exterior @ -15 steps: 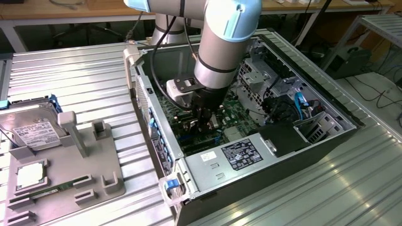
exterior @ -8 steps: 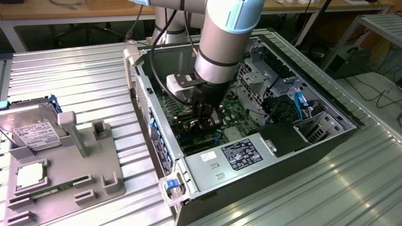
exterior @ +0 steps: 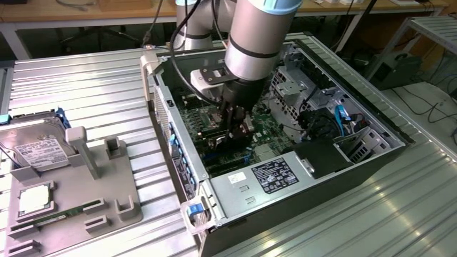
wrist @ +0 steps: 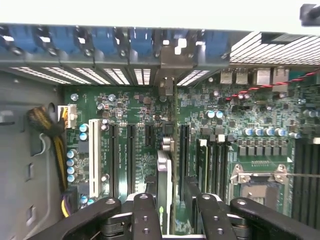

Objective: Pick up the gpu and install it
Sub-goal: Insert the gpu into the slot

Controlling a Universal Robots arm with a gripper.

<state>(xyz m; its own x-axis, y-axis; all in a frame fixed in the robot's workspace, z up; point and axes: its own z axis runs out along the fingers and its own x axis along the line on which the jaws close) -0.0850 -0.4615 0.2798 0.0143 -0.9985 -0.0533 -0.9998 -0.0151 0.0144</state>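
The gpu stands edge-on in a motherboard slot inside the open computer case. Its silver end bracket sits against the slotted rear wall of the case. My gripper straddles the card's upper edge, with black fingers on either side. A narrow dark gap shows between the card and one finger, so the jaws stand slightly apart and the gripper is open around the card. In the exterior view the gripper reaches deep into the case, low over the green motherboard.
Empty expansion slots lie beside the card, and a CPU socket on its other side. A power supply fills the case's near corner. On the exterior view's left, a grey fixture holds a hard drive and a RAM stick.
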